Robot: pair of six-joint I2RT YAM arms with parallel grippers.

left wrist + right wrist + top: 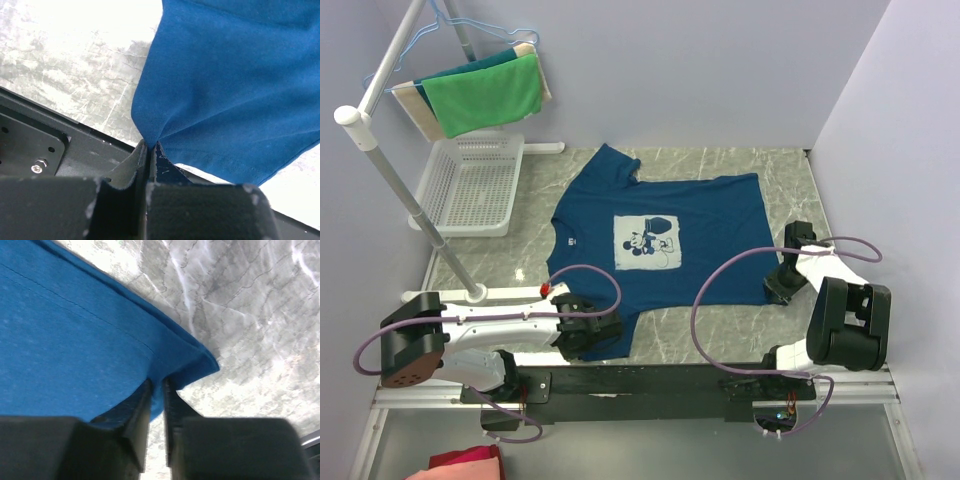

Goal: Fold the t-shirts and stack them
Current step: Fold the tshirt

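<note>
**Top external view.** Navy t-shirt (660, 240) spread flat at the centre of the marble-patterned table (720, 325), collar toward 9 o'clock, hem toward 3 o'clock, pale blue cartoon print (645, 243) facing up. Left gripper (592, 335) at the garment's 7 o'clock, on the near sleeve. Right gripper (782, 285) at 4 o'clock, at the near hem corner. White basket (470, 185) at 10 o'clock, apart from the shirt. Green cloth (485, 92) draped on a rack at 11 o'clock. Red cloth (465, 465) at the frame's lower edge, about 7 o'clock, off the table.

**Left wrist view.** Left gripper (149, 147) closed, with a fold of sleeve fabric pinched between the jaws. Navy t-shirt (235, 90) fanning out from the pinch toward 1 o'clock. Marble-patterned table (65, 65) bare at 10 o'clock. Black rail (85, 145) just beside the fingers at 9 o'clock.

**Right wrist view.** Right gripper (157, 385) closing on the hem, blue cloth between the jaws. Navy t-shirt (75, 340) filling the area from 9 to 11 o'clock, its stitched corner at 2 o'clock of the fingertips. Marble-patterned table (250, 315) from 12 to 4 o'clock.
</note>
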